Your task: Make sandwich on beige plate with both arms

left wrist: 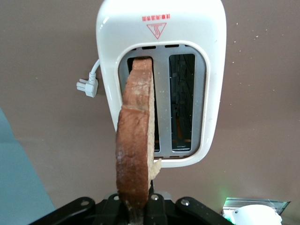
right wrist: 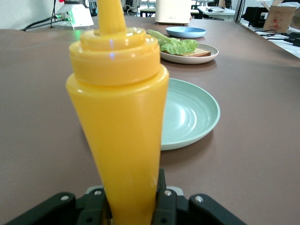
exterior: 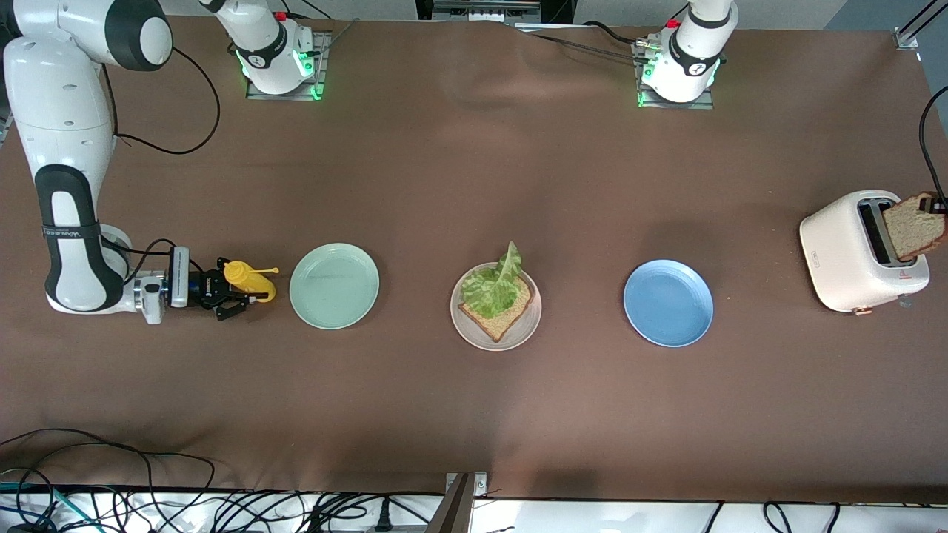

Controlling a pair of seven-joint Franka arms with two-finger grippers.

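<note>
The beige plate (exterior: pixel 529 326) lies mid-table with one brown bread slice (exterior: pixel 505 317) and a green lettuce leaf (exterior: pixel 492 286) on it; it also shows in the right wrist view (right wrist: pixel 207 54). My left gripper (left wrist: pixel 138 206), at the frame edge in the front view (exterior: pixel 939 208), is shut on a second bread slice (exterior: pixel 915 226) (left wrist: pixel 136 140). It holds the slice tilted over the white toaster (exterior: pixel 844 259) (left wrist: pixel 187 42), one end at a slot. My right gripper (exterior: pixel 238 294) (right wrist: pixel 133 201) is shut on an upright yellow squeeze bottle (exterior: pixel 249 281) (right wrist: pixel 122 117) beside the mint plate.
A mint-green plate (exterior: pixel 334 286) (right wrist: pixel 187 112) lies toward the right arm's end, a blue plate (exterior: pixel 668 303) (right wrist: pixel 186 32) toward the left arm's end. The toaster's plug (left wrist: pixel 87 86) lies on the brown cloth. Cables hang along the table's near edge.
</note>
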